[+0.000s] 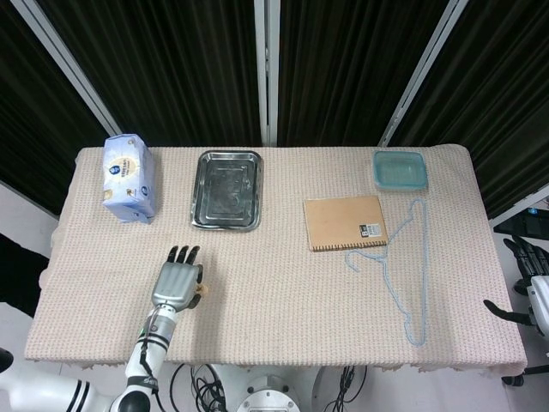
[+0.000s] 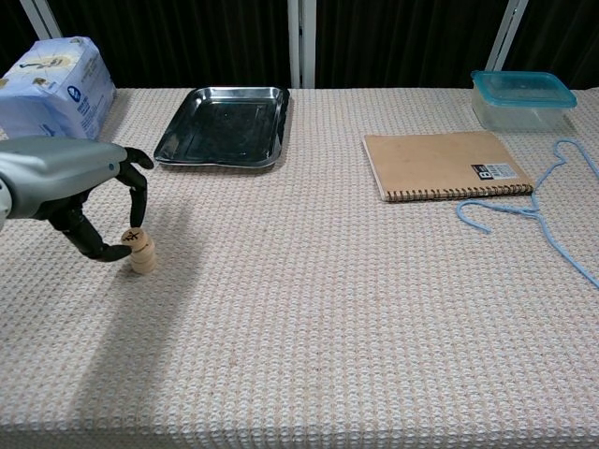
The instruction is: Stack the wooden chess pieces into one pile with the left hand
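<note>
Your left hand (image 2: pixel 70 182) is hovering low over the near-left part of the tabletop (image 2: pixel 309 309), palm down. Its fingers (image 2: pixel 138 199) are curling downward, and thumb and a fingertip are pinching the top of the wooden chess pieces (image 2: pixel 140 251), which are sitting in a short upright pile on the woven cloth just right of the palm. In the head view the pile is only peeking out at the right edge of your left hand (image 1: pixel 176 286).

Your right hand (image 1: pixel 525 283) is hanging off the tabletop's right edge, well apart from everything; its dark fingers are showing spread, holding nothing.

Farther back, right of centre, a brown notebook (image 2: pixel 444 164) is lying flat, with a pale blue hanger (image 2: pixel 552 201) lying just beside it, its hook end by the notebook's near-right corner.

Toward the far edge, a metal tray (image 2: pixel 225 126) is sitting left of centre, a tissue pack (image 2: pixel 54 84) is lying at the far-left corner, and a teal lidded container (image 2: pixel 522 98) is sitting at the far right.
</note>
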